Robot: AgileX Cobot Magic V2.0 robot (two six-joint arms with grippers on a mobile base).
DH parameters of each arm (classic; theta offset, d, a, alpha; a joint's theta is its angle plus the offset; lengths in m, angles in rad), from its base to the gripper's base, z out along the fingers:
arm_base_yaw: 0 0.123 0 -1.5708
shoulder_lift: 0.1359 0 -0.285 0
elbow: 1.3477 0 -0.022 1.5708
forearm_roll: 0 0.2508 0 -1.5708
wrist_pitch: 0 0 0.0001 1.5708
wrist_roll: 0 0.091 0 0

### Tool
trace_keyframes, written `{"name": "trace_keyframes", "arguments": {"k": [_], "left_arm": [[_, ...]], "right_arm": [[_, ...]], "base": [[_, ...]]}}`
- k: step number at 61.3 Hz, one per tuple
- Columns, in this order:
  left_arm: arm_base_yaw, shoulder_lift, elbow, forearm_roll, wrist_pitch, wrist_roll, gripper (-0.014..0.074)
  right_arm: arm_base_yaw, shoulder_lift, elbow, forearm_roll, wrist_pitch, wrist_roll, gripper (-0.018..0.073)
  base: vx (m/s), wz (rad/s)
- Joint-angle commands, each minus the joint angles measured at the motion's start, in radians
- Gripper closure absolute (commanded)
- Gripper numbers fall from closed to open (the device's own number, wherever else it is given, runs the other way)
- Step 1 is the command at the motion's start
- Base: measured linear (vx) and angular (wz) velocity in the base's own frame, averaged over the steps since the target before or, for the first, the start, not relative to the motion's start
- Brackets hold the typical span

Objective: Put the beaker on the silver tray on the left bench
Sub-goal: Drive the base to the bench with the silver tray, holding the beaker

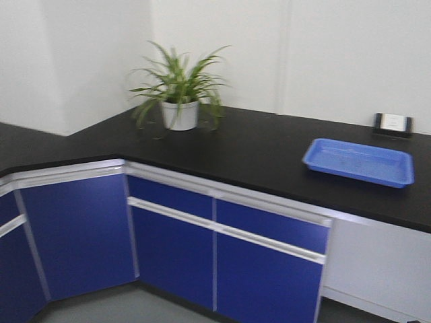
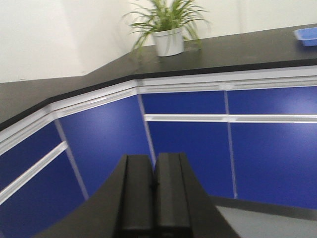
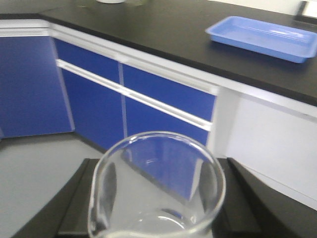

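In the right wrist view the clear glass beaker [image 3: 156, 191] sits between my right gripper's black fingers [image 3: 74, 208], held in the air in front of the blue cabinets; the right gripper [image 3: 156, 218] is shut on it. In the left wrist view my left gripper [image 2: 154, 171] is shut and empty, its two black fingers pressed together, pointing at the cabinet doors. The black-topped bench [image 1: 256, 155] runs round a corner. The silver tray is out of view.
A potted green plant [image 1: 179, 91] stands on the bench near the corner. A blue plastic tray [image 1: 358, 161] lies on the bench at right, also in the right wrist view [image 3: 262, 37]. A small dark device [image 1: 393, 124] sits by the wall. Blue cabinet doors [image 1: 175, 249] are below, above a grey floor.
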Motion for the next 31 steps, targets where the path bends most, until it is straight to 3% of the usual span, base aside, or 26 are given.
{"name": "trace_keyframes", "arguments": {"k": [1, 31], "left_arm": [[-0.006, -0.008, 0.02, -0.005, -0.083, -0.006, 0.0595], [-0.006, -0.008, 0.02, -0.005, -0.083, -0.006, 0.0595]], "right_arm": [[-0.006, -0.001, -0.038, -0.011, -0.053, 0.003, 0.057], [-0.006, -0.001, -0.038, -0.011, -0.053, 0.003, 0.057]], "base": [[-0.32, 0.57], [-0.28, 0.51]]}}
